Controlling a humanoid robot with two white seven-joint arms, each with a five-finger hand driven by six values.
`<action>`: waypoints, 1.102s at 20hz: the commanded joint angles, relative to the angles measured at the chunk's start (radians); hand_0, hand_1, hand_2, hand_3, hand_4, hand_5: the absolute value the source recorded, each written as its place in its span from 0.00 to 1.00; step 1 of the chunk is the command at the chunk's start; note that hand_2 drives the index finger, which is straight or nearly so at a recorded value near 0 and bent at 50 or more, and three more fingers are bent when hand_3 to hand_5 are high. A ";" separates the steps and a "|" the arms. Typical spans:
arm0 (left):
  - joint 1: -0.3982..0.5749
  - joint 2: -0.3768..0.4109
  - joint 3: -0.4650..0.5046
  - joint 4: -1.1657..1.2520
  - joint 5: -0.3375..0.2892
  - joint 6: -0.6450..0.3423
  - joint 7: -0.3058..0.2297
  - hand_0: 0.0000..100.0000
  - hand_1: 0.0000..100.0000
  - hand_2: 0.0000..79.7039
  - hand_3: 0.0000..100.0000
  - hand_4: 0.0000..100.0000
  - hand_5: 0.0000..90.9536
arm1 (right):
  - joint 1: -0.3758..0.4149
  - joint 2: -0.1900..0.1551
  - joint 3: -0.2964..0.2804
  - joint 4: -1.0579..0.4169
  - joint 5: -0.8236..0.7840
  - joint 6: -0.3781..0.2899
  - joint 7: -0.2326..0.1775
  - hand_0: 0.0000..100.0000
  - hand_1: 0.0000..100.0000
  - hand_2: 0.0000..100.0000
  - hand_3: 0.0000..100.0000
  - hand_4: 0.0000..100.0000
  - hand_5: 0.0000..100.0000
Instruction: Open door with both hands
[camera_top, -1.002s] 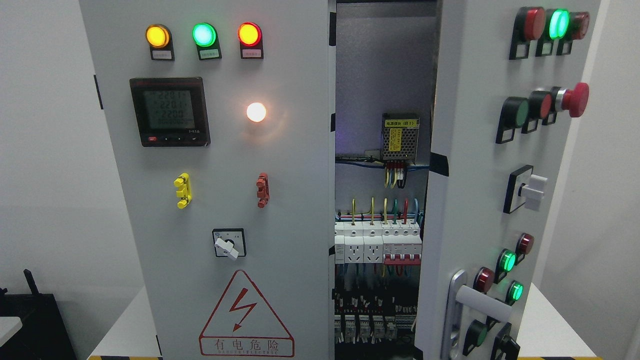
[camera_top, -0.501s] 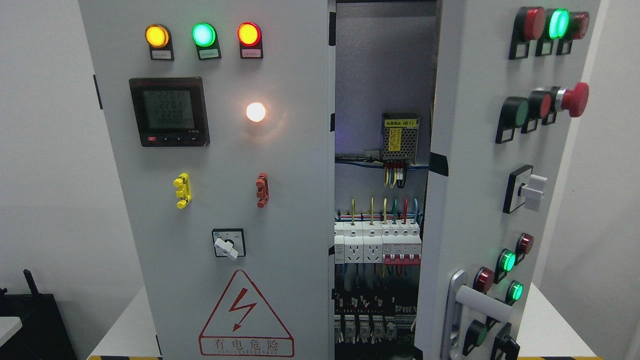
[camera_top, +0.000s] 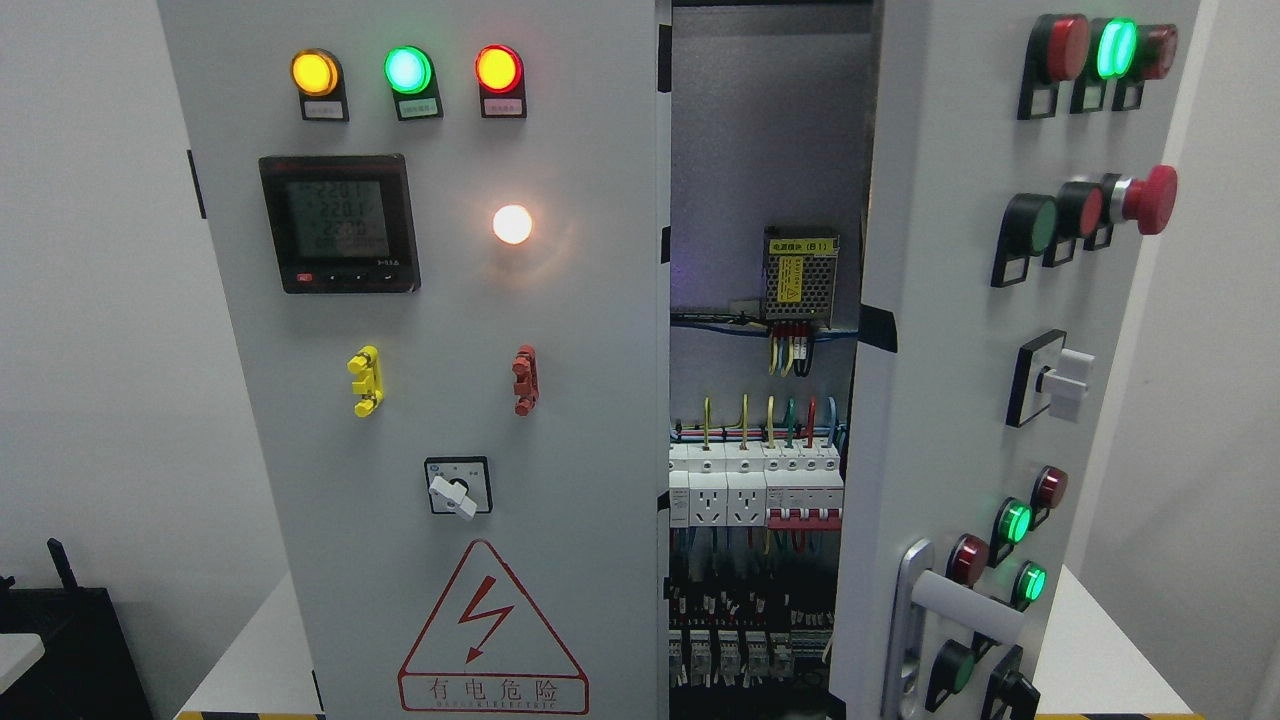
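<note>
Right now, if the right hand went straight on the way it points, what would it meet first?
That cannot be judged: neither hand shows in the head view, so no pointing direction is visible. Only the cabinet is seen, its right door already swung ajar, with the door handle at the lower right.

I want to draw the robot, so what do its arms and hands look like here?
Neither arm nor hand shows in this head view, so their colours and shapes cannot be told. All you see is the grey cabinet: its right door swung open with a silver handle, and wires and breakers inside.
</note>
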 joint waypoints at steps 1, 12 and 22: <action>0.086 0.420 -0.053 -0.618 0.205 -0.179 -0.006 0.00 0.00 0.00 0.00 0.03 0.00 | 0.000 0.000 0.000 0.000 0.000 0.000 -0.001 0.00 0.00 0.00 0.00 0.00 0.00; 0.167 0.616 0.343 -0.951 0.509 -0.297 -0.023 0.00 0.00 0.00 0.00 0.03 0.00 | 0.000 0.000 0.000 0.000 0.001 0.000 -0.001 0.00 0.00 0.00 0.00 0.00 0.00; -0.070 0.992 0.431 -0.983 0.957 -0.233 -0.081 0.00 0.00 0.00 0.00 0.03 0.00 | 0.000 0.000 0.000 -0.001 0.000 0.000 -0.001 0.00 0.00 0.00 0.00 0.00 0.00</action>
